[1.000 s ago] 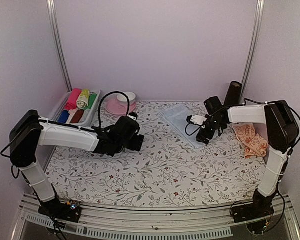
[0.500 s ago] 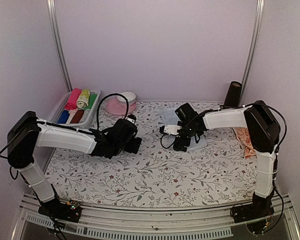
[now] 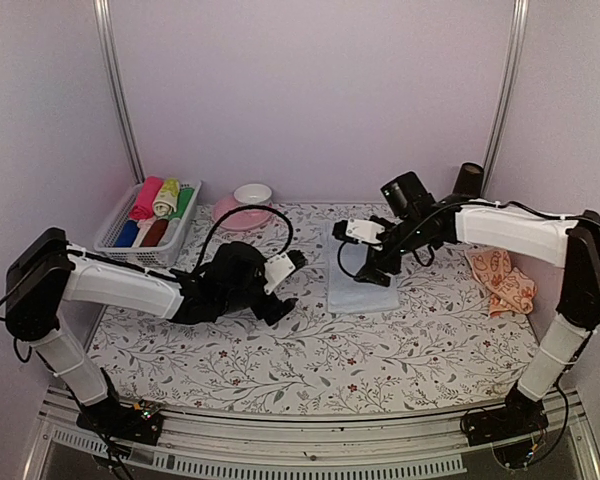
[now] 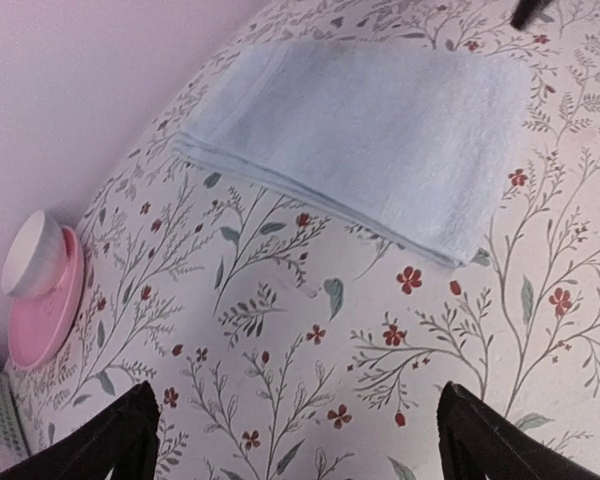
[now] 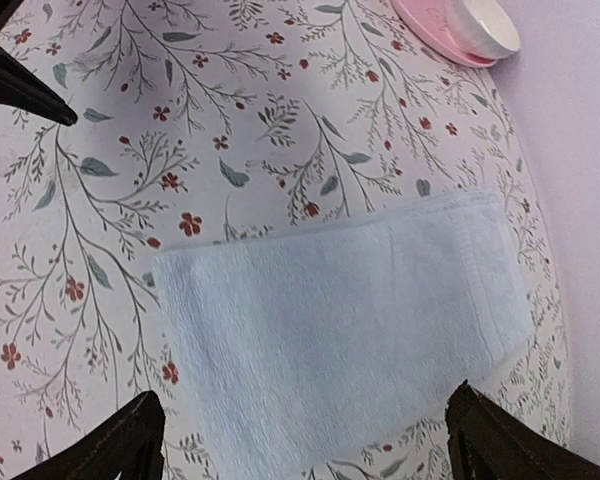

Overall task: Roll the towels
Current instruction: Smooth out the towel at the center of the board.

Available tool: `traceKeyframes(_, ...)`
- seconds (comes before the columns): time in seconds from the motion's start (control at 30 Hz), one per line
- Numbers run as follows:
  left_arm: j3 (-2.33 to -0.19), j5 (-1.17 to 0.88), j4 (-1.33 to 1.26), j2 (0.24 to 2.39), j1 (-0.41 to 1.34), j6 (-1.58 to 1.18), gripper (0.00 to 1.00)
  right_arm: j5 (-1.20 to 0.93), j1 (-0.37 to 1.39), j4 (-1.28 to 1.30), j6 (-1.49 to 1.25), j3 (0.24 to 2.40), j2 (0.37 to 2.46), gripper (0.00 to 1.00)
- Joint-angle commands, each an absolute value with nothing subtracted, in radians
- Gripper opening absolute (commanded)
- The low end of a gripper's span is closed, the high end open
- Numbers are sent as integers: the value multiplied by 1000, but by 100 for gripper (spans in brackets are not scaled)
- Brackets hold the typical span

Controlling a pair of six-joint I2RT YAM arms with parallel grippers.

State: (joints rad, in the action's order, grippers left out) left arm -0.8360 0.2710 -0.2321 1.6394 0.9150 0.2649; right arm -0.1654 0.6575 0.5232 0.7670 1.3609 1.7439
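**Top view.** We find the blue towel flat on the worktop, folded to a long strip, not rolled. The right gripper hangs over the towel's middle, jaws spread wide, gripping nothing. The left gripper sits just left of the blue towel, low over the floral sheet, jaws likewise wide and empty. The peach towel lies crumpled well to the right of the blue towel, not rolled. Behind and left of the blue towel: pink plate w/ white bowl on it. Further left: basket w/ coloured rolls. Behind and right of the towel: dark cup.

**Left wrist view.** The blue towel lies ahead of the left gripper, layered fold edge facing it. Both fingertips stand over bare sheet, apart from the towel. Plate and bowl show off to the towel's left.

**Right wrist view.** The blue towel lies directly below the right gripper, fingers wide to either side. They do not touch the cloth. Plate and bowl sit off the towel's far corner. The peach towel is out of frame in both wrist views.
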Motion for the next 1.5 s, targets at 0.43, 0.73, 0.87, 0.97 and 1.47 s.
traceKeyframes(0.43,-1293,-16,-223,2069,984,610,64,-346,396,329,758,1037,1612,46)
traceKeyframes(0.73,-1337,-26,-204,2118,985,570,43,-368,395,379,764,1033,1726,31)
traceKeyframes(0.87,-1326,-28,-190,2126,985,566,34,-366,396,397,762,1056,1775,30)
traceKeyframes(0.97,-1298,-24,-192,2120,985,573,29,-348,396,425,765,1067,1808,28)
traceKeyframes(1.47,-1260,-79,-116,2106,996,719,31,-322,397,449,782,1067,1773,44)
